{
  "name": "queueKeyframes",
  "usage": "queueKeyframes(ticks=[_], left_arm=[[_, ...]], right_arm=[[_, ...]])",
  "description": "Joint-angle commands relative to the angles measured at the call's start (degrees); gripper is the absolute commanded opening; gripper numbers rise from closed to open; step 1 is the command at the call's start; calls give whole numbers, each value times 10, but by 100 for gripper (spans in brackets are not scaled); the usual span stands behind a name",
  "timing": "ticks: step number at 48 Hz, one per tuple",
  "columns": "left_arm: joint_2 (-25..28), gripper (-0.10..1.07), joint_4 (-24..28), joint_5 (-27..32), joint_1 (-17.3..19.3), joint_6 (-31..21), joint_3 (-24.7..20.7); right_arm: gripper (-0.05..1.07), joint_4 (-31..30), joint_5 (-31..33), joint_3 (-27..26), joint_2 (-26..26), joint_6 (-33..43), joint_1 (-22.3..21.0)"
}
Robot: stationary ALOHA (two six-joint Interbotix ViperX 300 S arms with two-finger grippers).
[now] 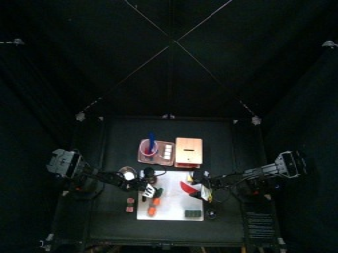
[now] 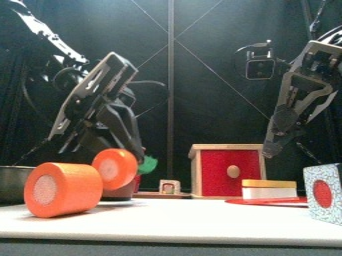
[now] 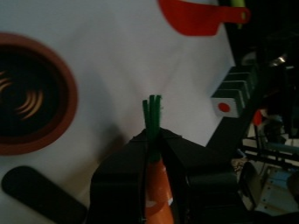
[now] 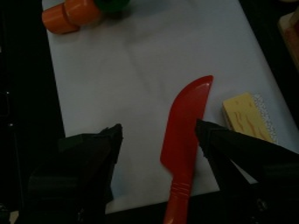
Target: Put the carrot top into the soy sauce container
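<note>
L claw [image 3: 153, 179] is gripping carrot top [image 3: 153, 166] w/ jaws clamped; soy sauce container [image 3: 30, 92] is sitting nearby, empty; transfer + drop pending; R claw [image 4: 158, 157] is hanging open.

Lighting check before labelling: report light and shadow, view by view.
Top view: the table glows pale amid dark curtains. Front view: the orange carrot piece brightly lit, arms dark. Left wrist view: the left gripper, holding the carrot top, in shade. Right wrist view: the red knife evenly lit.

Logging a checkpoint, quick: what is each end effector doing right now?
Left end effector: closed on the orange carrot top with green stem.
Right end effector: open, empty, above the red plastic knife.
</note>
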Motion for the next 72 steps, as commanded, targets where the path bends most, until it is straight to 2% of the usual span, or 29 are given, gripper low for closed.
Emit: queueKeyframes(ticks=[1, 9, 17, 23, 30, 36, 52, 72], left_arm=[[-33, 56, 73, -24, 4, 3, -11], [-69, 56, 211, -82, 17, 9, 17], [-98, 56, 352, -172, 33, 18, 78], [-107, 56, 423, -254, 49, 31, 132], [-97, 55, 476, -329, 60, 54, 176], [-83, 55, 480, -349, 70, 79, 185], [-22, 55, 470, -352, 90, 154, 163], [-14, 55, 446, -352, 97, 163, 171]], right_arm=[[97, 2, -3, -5, -5, 1, 0], [97, 4, -3, -6, -5, 2, -3], [97, 7, -3, -9, -5, 2, -3], [97, 13, -4, -11, -5, 3, -4], [97, 25, -3, -12, -5, 3, -5], [97, 31, -3, -16, -3, 3, -5], [97, 40, -3, -18, 4, 3, -1], [97, 40, -4, -18, 4, 3, -1]])
